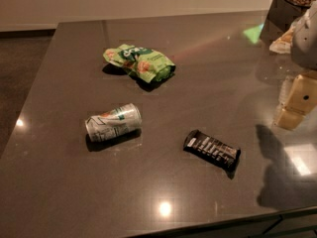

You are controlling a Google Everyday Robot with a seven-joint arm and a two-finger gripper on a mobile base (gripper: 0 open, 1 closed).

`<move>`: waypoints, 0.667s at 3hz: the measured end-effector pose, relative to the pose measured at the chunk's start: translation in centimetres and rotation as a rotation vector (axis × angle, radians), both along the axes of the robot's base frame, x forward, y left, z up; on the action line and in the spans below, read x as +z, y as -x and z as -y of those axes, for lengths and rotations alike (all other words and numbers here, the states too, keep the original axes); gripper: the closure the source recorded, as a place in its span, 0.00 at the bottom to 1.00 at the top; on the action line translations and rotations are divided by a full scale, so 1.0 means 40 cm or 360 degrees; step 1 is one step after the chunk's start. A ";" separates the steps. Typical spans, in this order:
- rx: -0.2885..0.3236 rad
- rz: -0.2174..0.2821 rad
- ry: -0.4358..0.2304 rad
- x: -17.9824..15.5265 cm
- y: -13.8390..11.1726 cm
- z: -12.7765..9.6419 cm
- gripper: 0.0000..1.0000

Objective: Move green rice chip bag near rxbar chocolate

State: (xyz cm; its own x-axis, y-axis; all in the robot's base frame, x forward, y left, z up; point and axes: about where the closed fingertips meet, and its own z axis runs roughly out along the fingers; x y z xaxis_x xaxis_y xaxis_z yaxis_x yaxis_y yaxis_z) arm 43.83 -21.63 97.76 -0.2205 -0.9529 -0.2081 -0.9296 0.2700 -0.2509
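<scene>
The green rice chip bag [139,62] lies crumpled on the dark table [59,182], at the back, left of centre. The rxbar chocolate [212,149], a flat black-brown bar with white print, lies nearer the front, right of centre. My gripper [296,104] hangs at the right edge of the view, well above the table. It is to the right of the bar and well apart from the bag. It holds nothing that I can see.
A silver-green soda can [113,122] lies on its side at front left, between bag and bar. A dark box [283,11] with a jar on top and a pale packet [282,42] stand at the back right corner. The table's front edge runs along the bottom.
</scene>
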 end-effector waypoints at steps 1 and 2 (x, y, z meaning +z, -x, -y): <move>0.0008 0.0018 -0.0012 0.002 -0.022 -0.011 0.00; 0.0016 0.0043 -0.0055 -0.007 -0.088 -0.044 0.00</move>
State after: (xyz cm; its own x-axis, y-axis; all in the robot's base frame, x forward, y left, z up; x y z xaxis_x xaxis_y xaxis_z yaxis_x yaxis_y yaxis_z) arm 47.35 -19.87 97.47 -0.2049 -0.9472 -0.2465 -0.9253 0.2696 -0.2669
